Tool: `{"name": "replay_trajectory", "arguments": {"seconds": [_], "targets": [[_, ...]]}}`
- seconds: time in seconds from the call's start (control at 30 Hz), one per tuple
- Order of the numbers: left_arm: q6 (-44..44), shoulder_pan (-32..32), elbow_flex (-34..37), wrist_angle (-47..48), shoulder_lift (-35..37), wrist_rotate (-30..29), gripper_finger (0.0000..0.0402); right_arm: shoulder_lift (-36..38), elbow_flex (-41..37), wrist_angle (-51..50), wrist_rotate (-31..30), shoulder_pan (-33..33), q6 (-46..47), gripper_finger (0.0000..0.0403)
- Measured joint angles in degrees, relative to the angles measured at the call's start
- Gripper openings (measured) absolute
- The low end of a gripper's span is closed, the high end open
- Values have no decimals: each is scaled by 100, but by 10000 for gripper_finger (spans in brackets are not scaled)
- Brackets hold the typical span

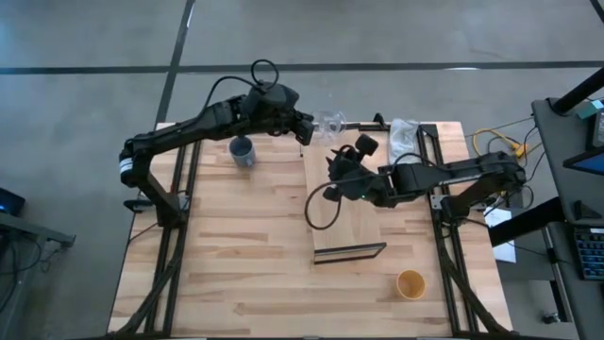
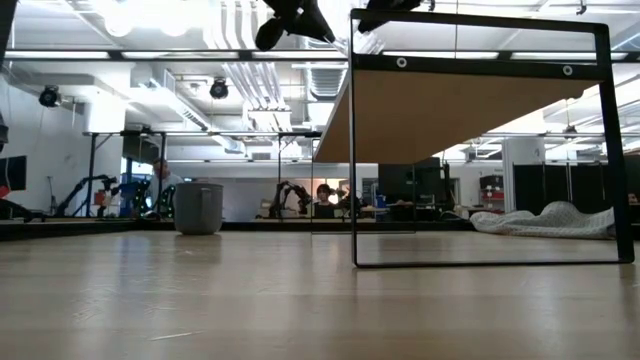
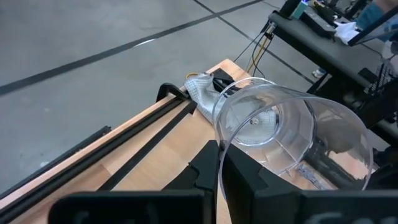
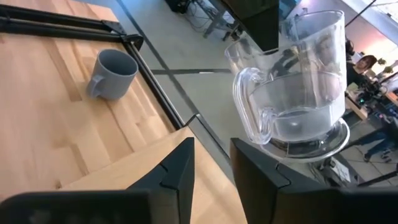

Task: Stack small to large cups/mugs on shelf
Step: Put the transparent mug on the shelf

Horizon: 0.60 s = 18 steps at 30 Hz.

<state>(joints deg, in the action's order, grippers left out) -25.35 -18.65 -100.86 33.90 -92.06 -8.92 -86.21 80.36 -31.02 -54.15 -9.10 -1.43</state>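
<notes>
One clear glass mug (image 1: 329, 124), upper centre of the high view, sits pinched in the left gripper (image 1: 308, 127): light, slick, breakable, best gripped by its handle. The right gripper (image 1: 332, 161) waits narrowly parted.

The slatted wooden bench (image 1: 236, 246) carries a blue-grey mug (image 1: 243, 151), a yellow-orange cup (image 1: 411, 283), a white cloth (image 1: 404, 135) and the raised shelf (image 1: 342, 222).
</notes>
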Motion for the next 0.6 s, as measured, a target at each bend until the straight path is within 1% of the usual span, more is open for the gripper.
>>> {"name": "replay_trajectory", "arguments": {"seconds": [0.4,0.6], "targets": [[-302,-2,0,10,12,155,0,443,11,8,4,-39,160,75],[-234,-12,17,117,-25,235,0,463,11,-32,7,-39,84,77]]}}
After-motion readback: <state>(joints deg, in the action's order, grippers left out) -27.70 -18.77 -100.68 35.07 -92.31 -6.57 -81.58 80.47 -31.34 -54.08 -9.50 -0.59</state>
